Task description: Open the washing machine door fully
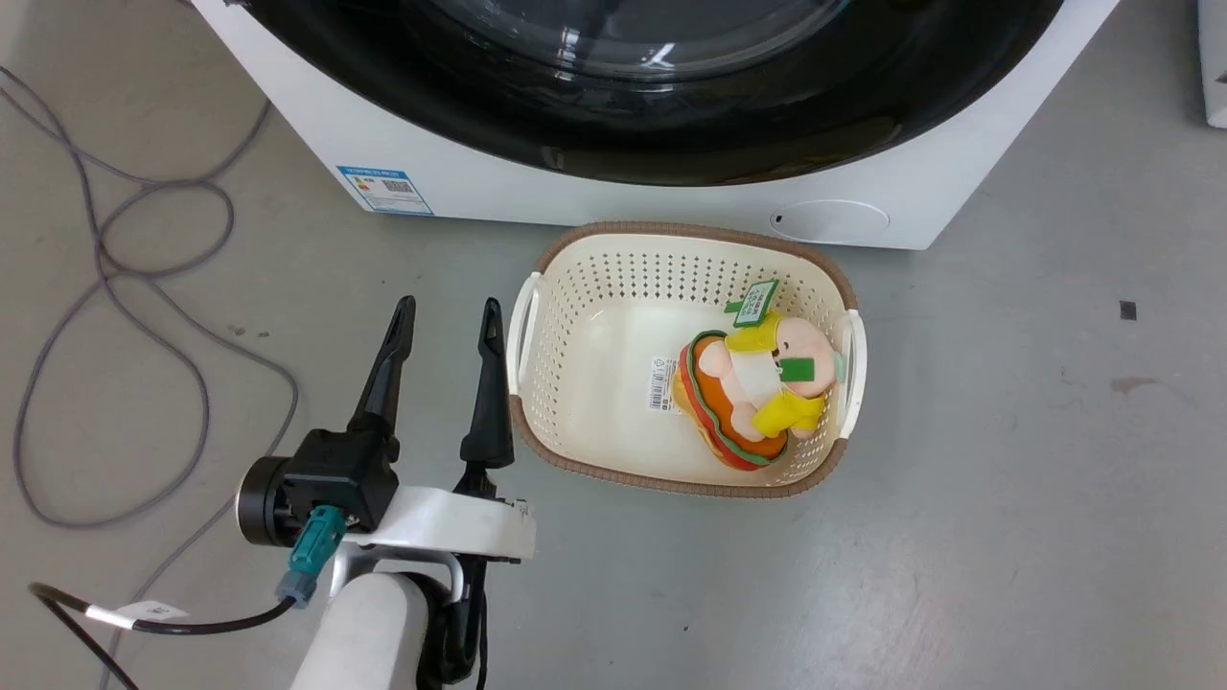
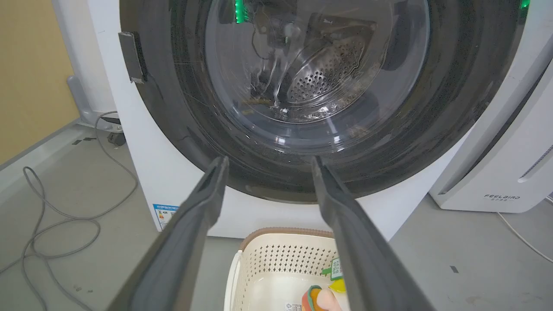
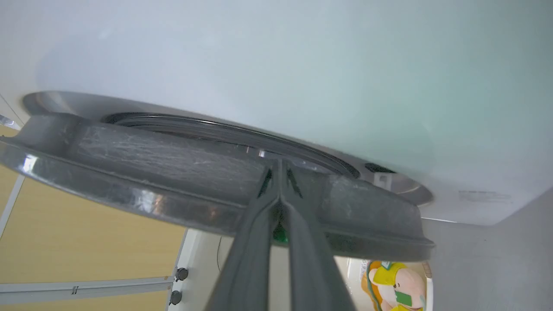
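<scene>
Right wrist view had the right end effector (image 3: 280,166) with its fingers pressed together — nothing caught between them, as far as could be seen — and its tips tucked in behind the rim of the washing machine door (image 3: 164,172). A narrow gap showed between that door and the white front of the washing machine (image 3: 302,65). The latch looked released, but the swing was barely begun and nearly all the opening was left. The left end effector (image 1: 451,305) hung wide open and empty above the floor, just beside the basket (image 1: 690,230) standing before the machine.
</scene>
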Controlling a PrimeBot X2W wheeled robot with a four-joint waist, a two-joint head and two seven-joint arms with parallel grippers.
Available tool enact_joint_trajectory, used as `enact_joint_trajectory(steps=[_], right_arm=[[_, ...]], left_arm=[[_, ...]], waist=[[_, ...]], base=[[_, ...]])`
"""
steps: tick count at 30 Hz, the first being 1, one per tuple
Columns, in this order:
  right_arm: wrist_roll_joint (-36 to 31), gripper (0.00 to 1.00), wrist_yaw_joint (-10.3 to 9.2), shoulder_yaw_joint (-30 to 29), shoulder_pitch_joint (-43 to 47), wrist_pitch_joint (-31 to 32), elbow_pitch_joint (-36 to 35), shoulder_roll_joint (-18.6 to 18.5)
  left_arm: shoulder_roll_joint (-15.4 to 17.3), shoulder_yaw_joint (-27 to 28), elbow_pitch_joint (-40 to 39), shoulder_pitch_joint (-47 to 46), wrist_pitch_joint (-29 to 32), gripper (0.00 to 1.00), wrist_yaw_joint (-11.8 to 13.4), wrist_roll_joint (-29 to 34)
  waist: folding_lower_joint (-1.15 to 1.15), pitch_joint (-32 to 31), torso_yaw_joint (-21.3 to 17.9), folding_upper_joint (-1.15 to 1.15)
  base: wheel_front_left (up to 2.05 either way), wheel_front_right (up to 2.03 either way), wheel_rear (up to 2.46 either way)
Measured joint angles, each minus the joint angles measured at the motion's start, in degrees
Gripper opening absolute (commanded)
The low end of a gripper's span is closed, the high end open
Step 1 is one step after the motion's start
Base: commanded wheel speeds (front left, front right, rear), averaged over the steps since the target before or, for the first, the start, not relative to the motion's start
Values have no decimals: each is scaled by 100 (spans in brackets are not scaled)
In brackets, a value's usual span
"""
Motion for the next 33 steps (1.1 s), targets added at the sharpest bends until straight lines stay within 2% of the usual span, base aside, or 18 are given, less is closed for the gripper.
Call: enact_joint_trajectory(steps=[5, 22, 33], right_arm=[[-112, 0, -1, 13, -2, 74, 0, -9], [-87, 0, 0, 23, 99, 1077, 0, 179], [257, 0, -1, -54, 1258, 1626, -442, 278]], left_arm=[[0, -29, -2, -15, 0, 100, 43, -43], [-1, -42, 34, -83, -1, 100, 47, -46], [0, -3, 213, 150, -1, 100, 40, 77]], waist=[[0, 49, 21, 0], [0, -48, 11, 0], [-1, -557, -2, 0]], base=[[0, 0, 0], [0, 0, 0], [0, 0, 0]])
